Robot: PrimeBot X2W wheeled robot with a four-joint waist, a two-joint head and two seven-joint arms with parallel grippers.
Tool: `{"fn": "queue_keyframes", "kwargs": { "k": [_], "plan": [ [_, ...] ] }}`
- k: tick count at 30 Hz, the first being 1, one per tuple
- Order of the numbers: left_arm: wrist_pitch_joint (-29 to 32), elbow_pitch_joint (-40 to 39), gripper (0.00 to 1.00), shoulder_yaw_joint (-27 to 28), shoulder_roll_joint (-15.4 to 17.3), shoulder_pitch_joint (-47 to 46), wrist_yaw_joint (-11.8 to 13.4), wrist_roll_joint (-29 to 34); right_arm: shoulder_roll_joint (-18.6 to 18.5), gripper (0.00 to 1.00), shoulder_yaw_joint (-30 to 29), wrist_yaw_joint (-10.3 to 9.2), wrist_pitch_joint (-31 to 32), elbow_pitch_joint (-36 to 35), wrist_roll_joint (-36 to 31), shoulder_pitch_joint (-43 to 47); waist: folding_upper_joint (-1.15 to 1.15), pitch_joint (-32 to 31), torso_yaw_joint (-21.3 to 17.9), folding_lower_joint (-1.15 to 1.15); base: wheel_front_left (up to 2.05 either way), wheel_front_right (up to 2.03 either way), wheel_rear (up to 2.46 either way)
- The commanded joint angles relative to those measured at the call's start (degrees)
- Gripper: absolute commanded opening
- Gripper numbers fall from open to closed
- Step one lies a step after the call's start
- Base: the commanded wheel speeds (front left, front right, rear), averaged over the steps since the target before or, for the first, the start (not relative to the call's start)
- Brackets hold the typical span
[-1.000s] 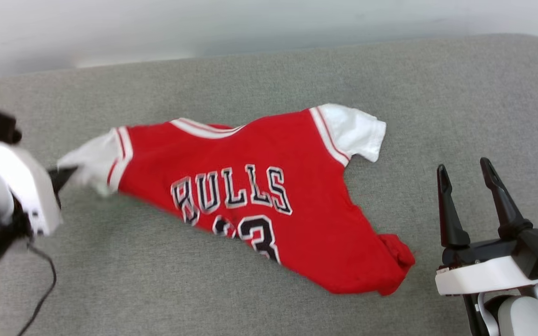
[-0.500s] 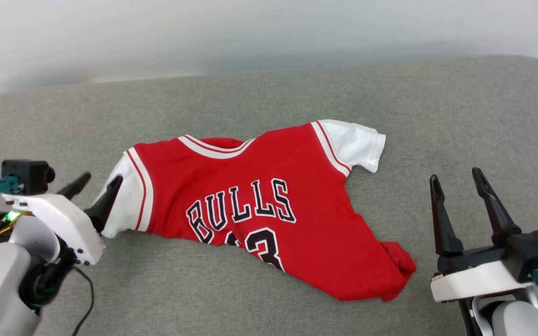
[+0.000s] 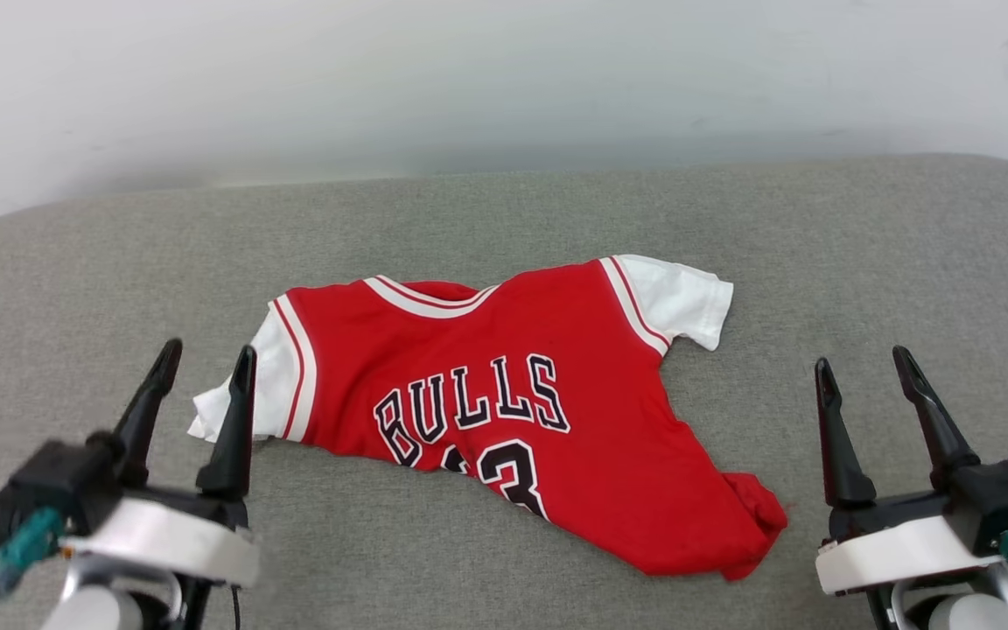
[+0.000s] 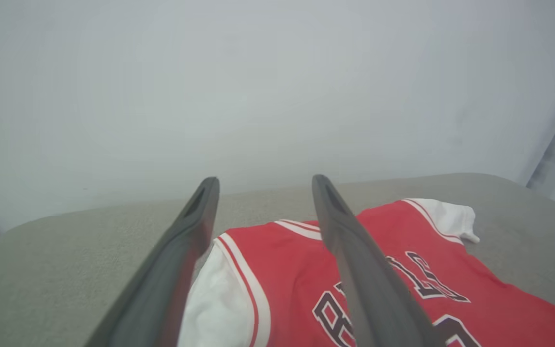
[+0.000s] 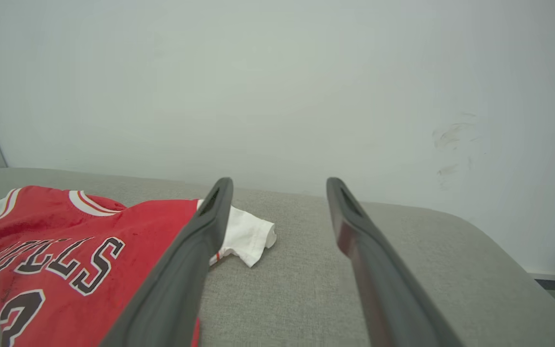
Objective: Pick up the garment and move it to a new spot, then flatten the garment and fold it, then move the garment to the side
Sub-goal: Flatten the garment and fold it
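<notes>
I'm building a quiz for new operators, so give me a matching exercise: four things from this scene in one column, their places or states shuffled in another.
1. left gripper
2. right gripper
3. garment
4. grey cushion

a. lies lettering-up between both grippers
b. open, nearest the bunched red corner
c. underneath everything
d. open, beside a white sleeve

Pairs: 1-d, 2-b, 3-a, 4-c

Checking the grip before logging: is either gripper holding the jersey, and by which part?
Nothing is held. The left gripper and right gripper both stand open; the jersey lies loose on the grey cushion.
</notes>
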Motion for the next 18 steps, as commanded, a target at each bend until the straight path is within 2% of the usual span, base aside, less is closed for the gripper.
{"fn": "queue_keyframes", "kwargs": {
  "k": [1,4,7,10,13,18],
  "plan": [
    [-0.2,-1.4,1.00,1.5,-1.4,2.4,0.3,1.5,0.1,1.00,0.2,-0.04,-0.1,0.4,-0.9,0.6,0.00,-0.1,0.3,0.01,0.00,0.00,0.00],
    [-0.2,-5.8,1.00,5.2,-5.4,6.3,-0.9,6.0,0.1,1.00,1.0,-0.04,1.7,1.3,0.1,-0.1,0.00,0.3,1.3,0.01,0.00,0.00,0.00],
    [-0.2,-7.7,1.00,7.2,-8.4,8.0,-2.9,9.0,-3.2,1.00,3.5,-0.04,8.2,1.2,0.2,-2.8,0.00,1.5,2.7,0.01,0.00,0.00,0.00],
    [-0.2,-7.9,1.00,7.5,-10.1,7.7,-5.3,11.7,-7.9,1.00,8.0,-0.04,17.7,0.5,3.9,-6.9,0.00,3.4,4.4,0.01,0.00,0.00,0.00],
    [-0.2,-7.6,1.00,8.1,-11.8,6.1,-7.0,13.1,-13.8,1.00,13.4,-0.04,29.9,0.6,8.7,-12.2,0.00,5.6,6.2,0.01,0.00,0.00,0.00],
    [-0.2,-6.5,1.00,8.0,-14.3,3.9,-9.0,14.2,-20.0,1.00,20.0,-0.05,48.5,2.5,18.6,-22.2,0.00,9.2,9.7,0.01,0.00,0.00,0.00]
  ]
}}
